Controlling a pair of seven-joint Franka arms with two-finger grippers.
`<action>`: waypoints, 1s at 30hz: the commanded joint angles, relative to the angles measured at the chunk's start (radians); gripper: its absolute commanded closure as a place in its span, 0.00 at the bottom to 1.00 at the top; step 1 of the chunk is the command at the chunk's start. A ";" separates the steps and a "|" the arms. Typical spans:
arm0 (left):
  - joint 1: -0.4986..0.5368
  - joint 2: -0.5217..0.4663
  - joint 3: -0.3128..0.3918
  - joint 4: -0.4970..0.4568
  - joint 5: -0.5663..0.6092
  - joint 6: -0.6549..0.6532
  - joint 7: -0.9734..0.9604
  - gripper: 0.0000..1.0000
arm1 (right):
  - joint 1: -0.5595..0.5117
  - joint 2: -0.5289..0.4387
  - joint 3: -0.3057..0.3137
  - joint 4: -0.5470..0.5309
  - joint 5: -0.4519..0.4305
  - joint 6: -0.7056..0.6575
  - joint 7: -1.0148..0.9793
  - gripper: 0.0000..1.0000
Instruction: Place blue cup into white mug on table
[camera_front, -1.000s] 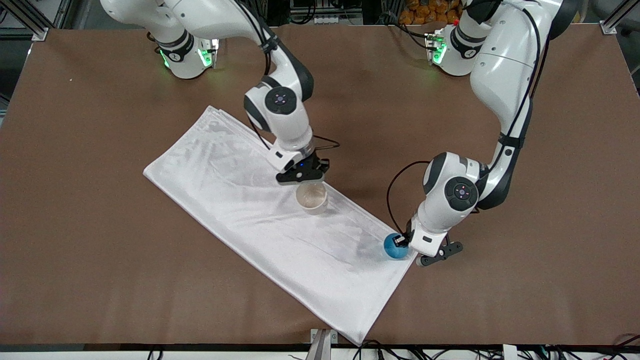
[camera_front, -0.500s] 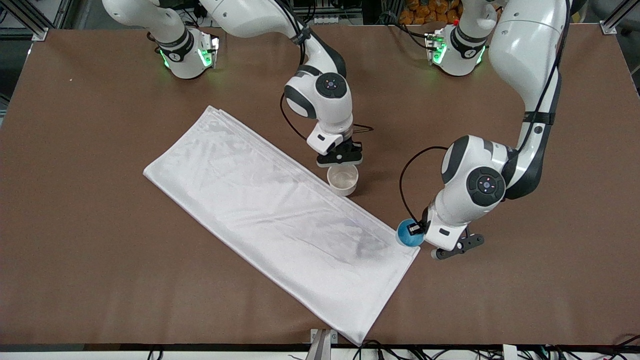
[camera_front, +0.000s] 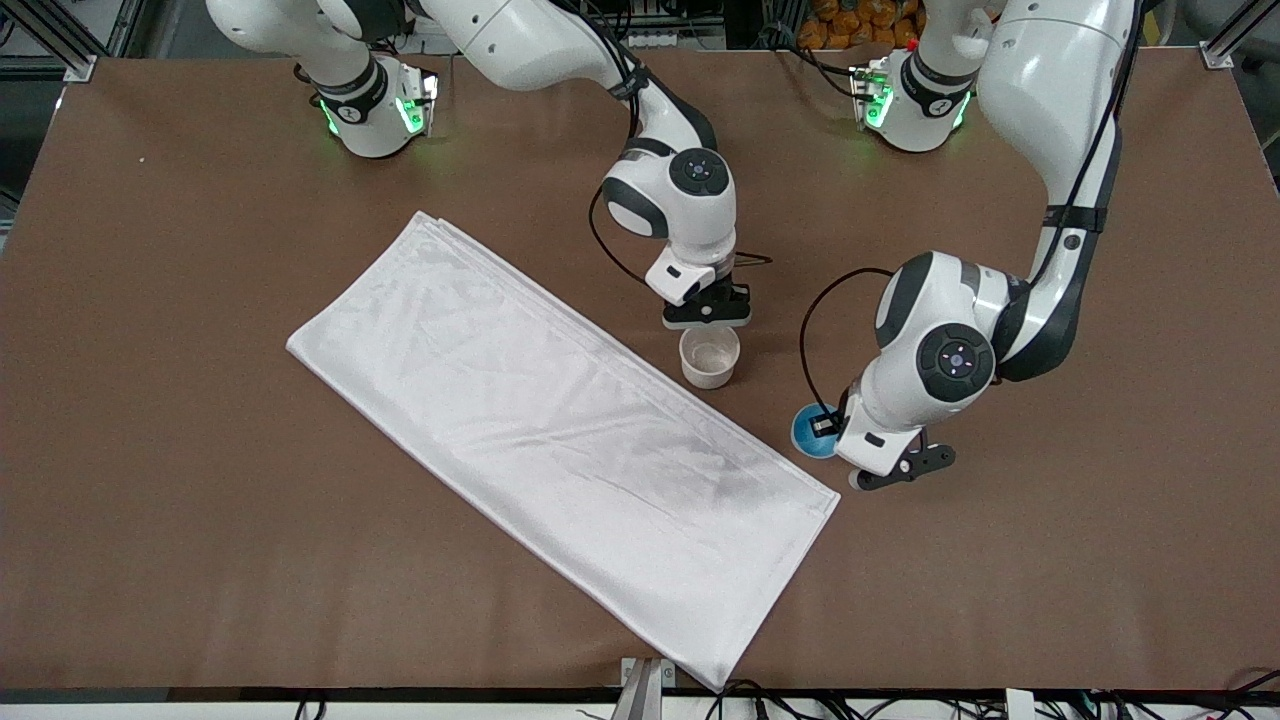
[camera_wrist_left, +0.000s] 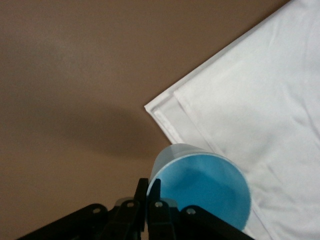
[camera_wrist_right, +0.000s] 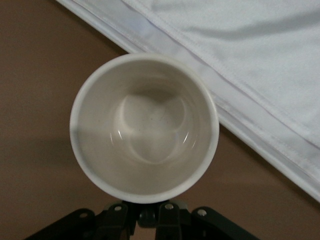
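My right gripper (camera_front: 708, 326) is shut on the rim of the white mug (camera_front: 709, 357), which it holds upright over the brown table (camera_front: 1100, 520) just off the cloth's long edge. In the right wrist view the mug (camera_wrist_right: 144, 127) shows an empty cream inside, with my right gripper (camera_wrist_right: 150, 216) clamped on its rim. My left gripper (camera_front: 822, 427) is shut on the rim of the blue cup (camera_front: 808, 436), over the table by the cloth's corner toward the left arm's end. In the left wrist view the cup (camera_wrist_left: 205, 187) is pinched at its wall by my left gripper (camera_wrist_left: 149, 189).
A long white folded cloth (camera_front: 520, 420) lies slantwise across the middle of the table, and its corner (camera_wrist_left: 165, 112) sits just under the blue cup. Bare brown table surrounds the cloth on all sides.
The right gripper carried the mug off the cloth toward the left arm's end. The left gripper carried the blue cup off the cloth's corner, closer to the mug.
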 joint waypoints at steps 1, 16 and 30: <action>-0.020 -0.119 0.000 -0.134 0.016 -0.007 0.009 1.00 | 0.010 0.036 -0.007 0.051 -0.016 -0.008 0.040 0.77; -0.021 -0.231 -0.081 -0.262 0.013 0.048 -0.065 1.00 | 0.010 -0.042 -0.007 0.060 -0.015 -0.122 0.093 0.00; -0.060 -0.199 -0.132 -0.254 0.011 0.156 -0.200 1.00 | -0.065 -0.278 -0.007 -0.007 -0.012 -0.359 -0.049 0.00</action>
